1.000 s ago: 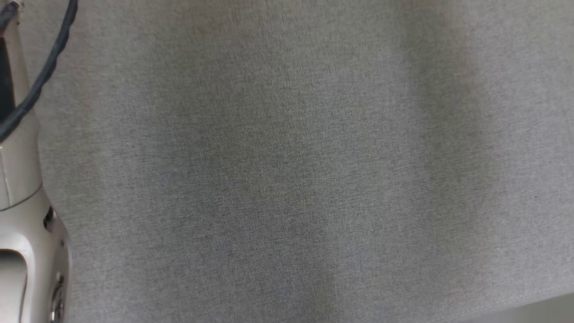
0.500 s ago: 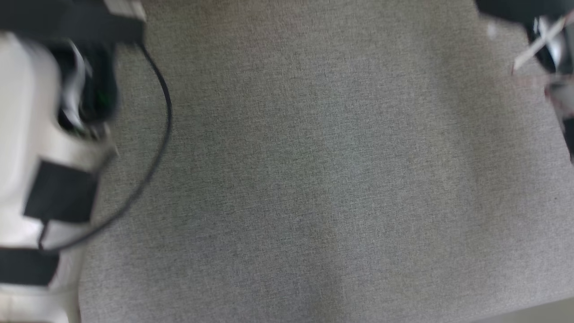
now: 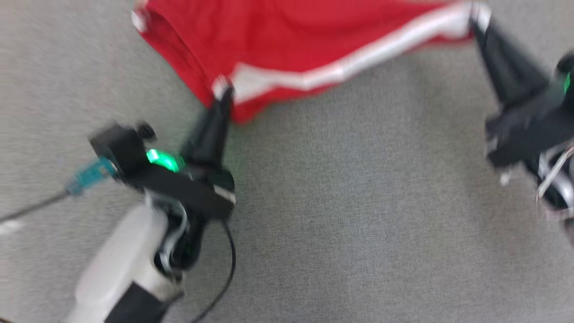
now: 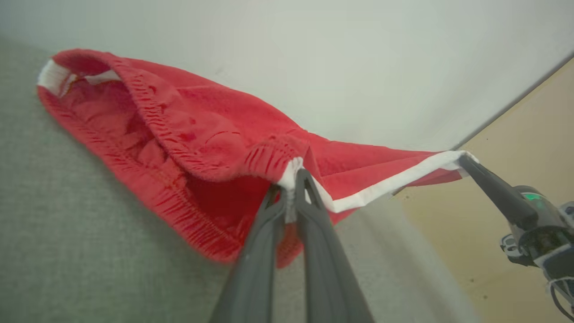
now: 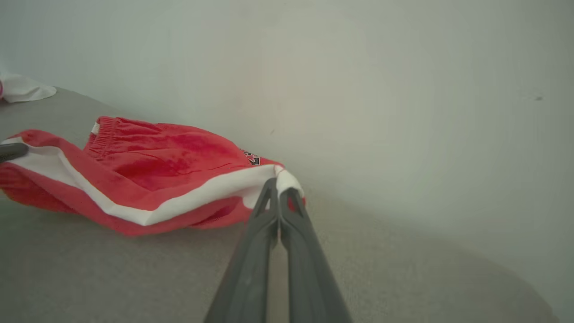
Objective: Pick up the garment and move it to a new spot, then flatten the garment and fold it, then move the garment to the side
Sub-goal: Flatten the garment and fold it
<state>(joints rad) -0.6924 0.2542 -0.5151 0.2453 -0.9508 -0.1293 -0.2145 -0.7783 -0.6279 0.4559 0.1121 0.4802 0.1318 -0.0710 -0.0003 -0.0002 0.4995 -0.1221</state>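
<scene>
The garment (image 3: 287,40) is a pair of red shorts with a white side stripe, stretched between both grippers over the grey surface. My left gripper (image 3: 223,92) is shut on its white-trimmed corner near the elastic waistband (image 4: 148,103). At the far end of the white stripe, the right gripper (image 3: 476,20) is shut on the other corner. In the left wrist view the fingers (image 4: 291,186) pinch the white trim, and the right gripper (image 4: 466,161) holds the stripe's end. The right wrist view shows its fingers (image 5: 280,188) clamped on white cloth, with the shorts (image 5: 157,170) sagging to the surface.
A grey fabric-covered surface (image 3: 341,215) spreads below the garment. A pale wall (image 5: 358,67) stands behind it. A white cloth (image 5: 22,89) lies at the far left of the right wrist view. Tan floor (image 4: 515,157) lies beyond the surface's edge.
The head camera has shifted a lot: earlier it showed bare grey surface and arm parts, now the red shorts and both grippers holding them are in view.
</scene>
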